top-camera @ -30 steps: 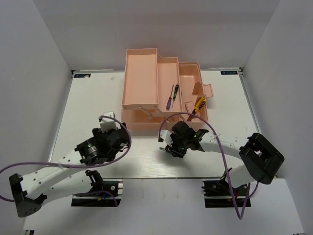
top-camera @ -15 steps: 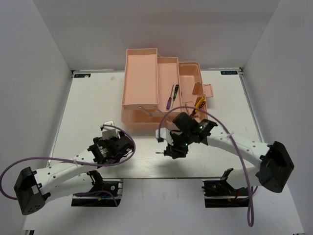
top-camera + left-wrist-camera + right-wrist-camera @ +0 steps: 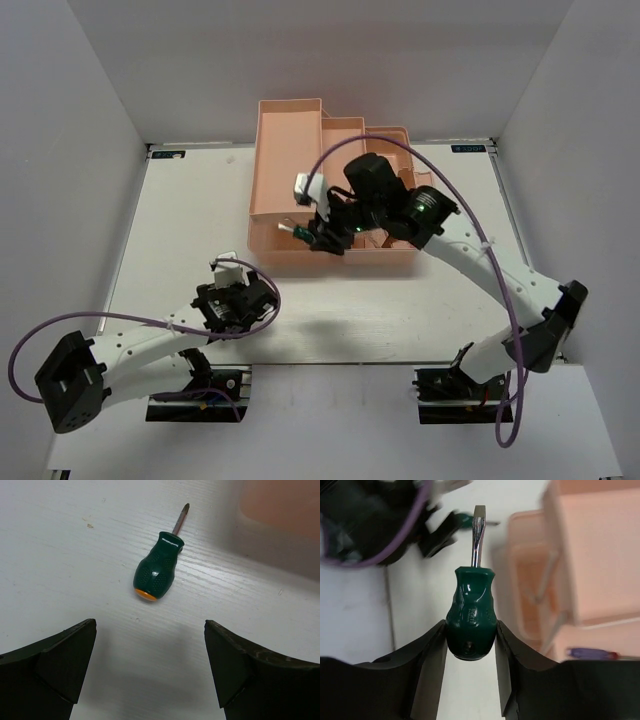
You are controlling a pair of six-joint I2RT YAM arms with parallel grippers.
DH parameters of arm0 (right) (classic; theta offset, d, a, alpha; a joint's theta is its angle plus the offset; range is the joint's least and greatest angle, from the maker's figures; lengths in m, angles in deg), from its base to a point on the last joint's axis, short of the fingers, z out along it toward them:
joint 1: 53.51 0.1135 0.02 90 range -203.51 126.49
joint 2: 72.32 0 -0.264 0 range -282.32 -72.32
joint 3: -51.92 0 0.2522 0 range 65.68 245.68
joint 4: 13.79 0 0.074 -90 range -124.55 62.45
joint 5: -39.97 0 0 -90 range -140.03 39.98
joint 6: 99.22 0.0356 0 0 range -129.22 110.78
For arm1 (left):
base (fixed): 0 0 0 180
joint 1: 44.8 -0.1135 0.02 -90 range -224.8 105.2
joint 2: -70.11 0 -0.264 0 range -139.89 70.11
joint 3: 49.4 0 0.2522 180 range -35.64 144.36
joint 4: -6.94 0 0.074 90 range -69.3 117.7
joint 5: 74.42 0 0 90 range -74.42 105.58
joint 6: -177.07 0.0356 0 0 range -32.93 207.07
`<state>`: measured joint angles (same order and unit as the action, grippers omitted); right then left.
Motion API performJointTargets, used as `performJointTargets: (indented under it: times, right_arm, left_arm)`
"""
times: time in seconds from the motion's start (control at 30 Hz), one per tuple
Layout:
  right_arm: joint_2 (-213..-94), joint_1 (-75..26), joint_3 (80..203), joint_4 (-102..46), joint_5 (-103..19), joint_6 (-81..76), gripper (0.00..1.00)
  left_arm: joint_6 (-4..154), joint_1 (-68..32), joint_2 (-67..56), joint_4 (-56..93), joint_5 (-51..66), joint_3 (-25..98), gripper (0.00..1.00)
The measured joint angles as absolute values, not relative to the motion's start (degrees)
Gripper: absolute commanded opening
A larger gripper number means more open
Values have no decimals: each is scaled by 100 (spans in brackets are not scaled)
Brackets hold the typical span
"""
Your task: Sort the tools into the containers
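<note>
My right gripper (image 3: pixel 470 632) is shut on the handle of a stubby green screwdriver (image 3: pixel 471 615), blade pointing away. In the top view this gripper (image 3: pixel 312 235) holds the screwdriver (image 3: pixel 290 229) in the air over the front left of the salmon-pink toolbox (image 3: pixel 290 150). My left gripper (image 3: pixel 150 625) is open and empty, low over the table. A stubby orange-green screwdriver (image 3: pixel 156 572) lies flat just ahead of it, tip toward the toolbox (image 3: pixel 280 505). In the top view the left gripper (image 3: pixel 255 290) sits just in front of the box. A purple-handled screwdriver (image 3: pixel 592 653) lies in a tray.
The right arm (image 3: pixel 440 225) reaches across the toolbox and hides the middle and right trays from above. The left arm and its purple cable (image 3: pixel 370 520) show blurred beyond the held screwdriver. White walls close in the table at the left, right and back.
The right arm has risen from the table in front of the box and swung up and left over it, carrying the green screwdriver. The left arm has shifted slightly toward the near edge.
</note>
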<state>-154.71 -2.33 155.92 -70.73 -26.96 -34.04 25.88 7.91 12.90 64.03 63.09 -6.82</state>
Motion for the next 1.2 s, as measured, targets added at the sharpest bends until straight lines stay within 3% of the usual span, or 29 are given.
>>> performJointTargets:
  times: [0.3,0.4,0.57,0.67,0.7,0.8,1.0,1.2]
  right_arm:
    - [-17195,-404,17293,-5788,-4593,-2438,1]
    - [-17663,-482,17439,-5491,-4929,-2438,28]
    - [-18041,-638,17387,-5480,-5115,-2425,48]
    - [-18032,-762,17358,-5460,-5111,-2355,70]
    - [-18010,-795,17358,-5447,-5109,-2316,70]
    - [-17864,-944,17345,-5462,-4980,-2195,83]
    - [-16898,-1341,16855,-5611,-4477,-1846,83]
    - [-15506,-1993,15765,-5659,-3987,-1616,83]
  left_arm:
    - [3058,741,1357,6028,6307,-732,96]
    - [3134,725,1106,5947,6307,-665,94]
    - [3222,616,695,5866,6289,-606,94]
    - [3296,500,501,5831,6269,-540,94]
    - [3307,470,477,5822,6265,-523,94]
    - [3423,330,463,5743,6221,-496,94]
    - [3812,-33,463,5422,5968,-481,88]
    - [4124,-433,463,5059,5598,-490,77]
